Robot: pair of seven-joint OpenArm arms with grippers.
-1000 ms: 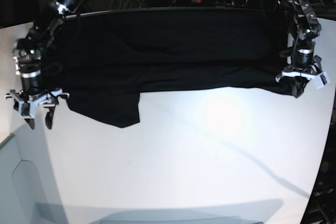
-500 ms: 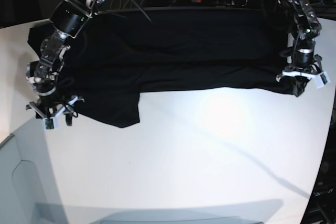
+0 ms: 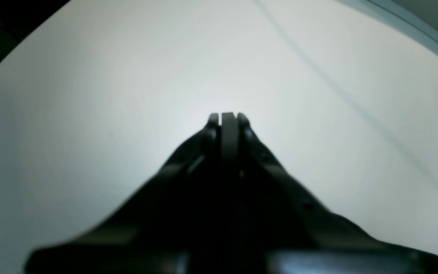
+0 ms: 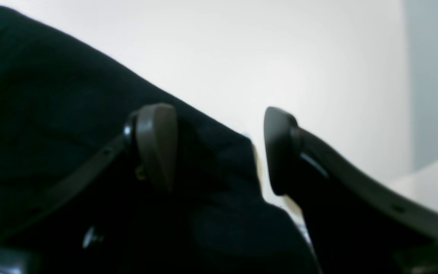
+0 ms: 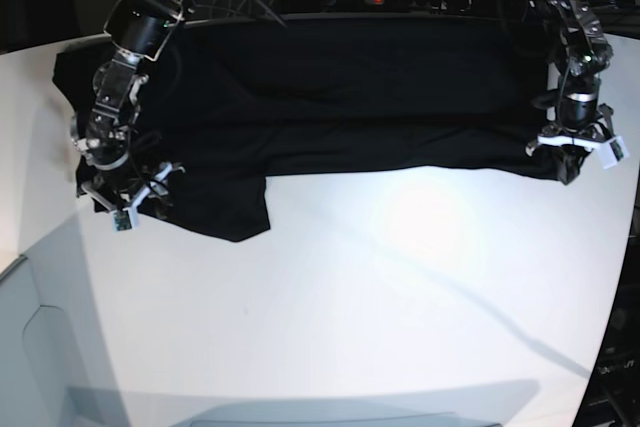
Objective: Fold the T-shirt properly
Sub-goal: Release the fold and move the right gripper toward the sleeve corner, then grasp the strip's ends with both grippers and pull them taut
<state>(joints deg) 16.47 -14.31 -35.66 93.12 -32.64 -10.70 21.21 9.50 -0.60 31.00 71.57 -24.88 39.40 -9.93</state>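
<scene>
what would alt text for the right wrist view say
An open claw hangs over the edge of a black T-shirt on a white table. One finger is above the cloth, the other above the bare table beside it.

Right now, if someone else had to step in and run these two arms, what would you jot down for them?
Left claw: shut, at the hem corner of the large black cloth T-shirt; whether cloth is pinched cannot be seen.
Right claw: open, over the shirt's other end near a sleeve, holding nothing.
Shirt: spread wide along the far side of the white table, one sleeve flap hanging toward the near side.
Done: laid out roughly flat.
Left: all the folds.
</scene>
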